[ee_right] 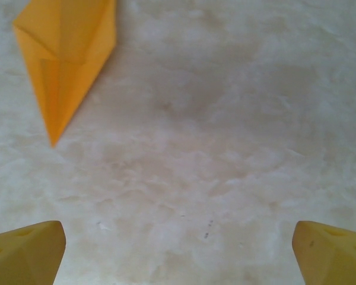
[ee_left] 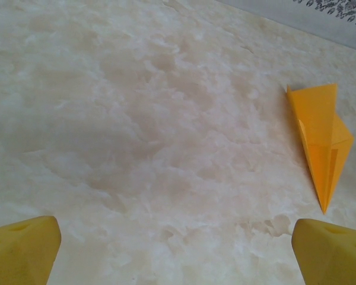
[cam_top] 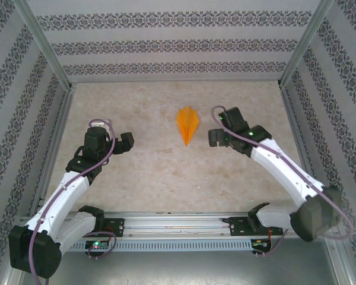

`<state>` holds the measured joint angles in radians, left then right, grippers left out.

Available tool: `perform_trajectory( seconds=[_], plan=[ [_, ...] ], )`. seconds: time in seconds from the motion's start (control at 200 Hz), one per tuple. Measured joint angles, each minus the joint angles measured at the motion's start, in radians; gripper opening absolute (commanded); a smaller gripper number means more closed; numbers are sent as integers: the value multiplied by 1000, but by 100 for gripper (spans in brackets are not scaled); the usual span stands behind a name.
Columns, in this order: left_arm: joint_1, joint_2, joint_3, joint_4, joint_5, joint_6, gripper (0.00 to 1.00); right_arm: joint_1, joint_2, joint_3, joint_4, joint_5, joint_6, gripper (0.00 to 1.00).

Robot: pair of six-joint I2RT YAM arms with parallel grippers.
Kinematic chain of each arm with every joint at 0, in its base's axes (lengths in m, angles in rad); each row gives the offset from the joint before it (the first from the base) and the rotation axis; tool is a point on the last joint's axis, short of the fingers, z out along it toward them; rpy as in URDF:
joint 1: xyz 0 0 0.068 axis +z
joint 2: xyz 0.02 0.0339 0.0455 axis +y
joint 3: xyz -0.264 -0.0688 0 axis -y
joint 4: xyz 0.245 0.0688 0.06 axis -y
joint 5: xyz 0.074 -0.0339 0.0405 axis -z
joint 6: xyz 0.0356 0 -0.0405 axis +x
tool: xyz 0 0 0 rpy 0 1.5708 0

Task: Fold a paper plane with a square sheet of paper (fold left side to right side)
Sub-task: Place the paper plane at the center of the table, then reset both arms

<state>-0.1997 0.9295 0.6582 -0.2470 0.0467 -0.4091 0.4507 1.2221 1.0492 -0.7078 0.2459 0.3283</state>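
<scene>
Paper plane (cam_top: 187,124): folded to a narrow pointed dart with a centre crease, flat on the table (cam_top: 166,178), tip toward the arm bases. Folding apparently complete; nothing obvious left beyond pulling the arms clear. Right gripper (cam_top: 216,138) near the plane on its right, not touching, jaws spread wide, empty. Left gripper (cam_top: 127,142) well apart on the plane's left, likewise wide and empty.

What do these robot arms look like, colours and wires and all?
The left arm and right arm have white shells and black joints. A lilac cable loops along each. The left gripper and right gripper are black, with yellow wedge fingertips.
</scene>
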Motion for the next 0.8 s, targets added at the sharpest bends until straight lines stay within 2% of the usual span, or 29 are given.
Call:
perform_trajectory(
  seconds=[0.21,0.34,0.59,0.799],
  plan=[
    [5,8,0,1,-19,-14,100,-133,-234,-220,142,-18,-22,98],
    [6,19,-1,1,-22,-29,100,-215,-319,-300,212,-36,-38,98],
    [6,24,-5,1,-21,-55,100,-332,-354,-426,370,-57,-101,98],
    [11,39,-11,1,-7,-75,100,-386,-334,-549,555,-60,-146,98]
  ],
)
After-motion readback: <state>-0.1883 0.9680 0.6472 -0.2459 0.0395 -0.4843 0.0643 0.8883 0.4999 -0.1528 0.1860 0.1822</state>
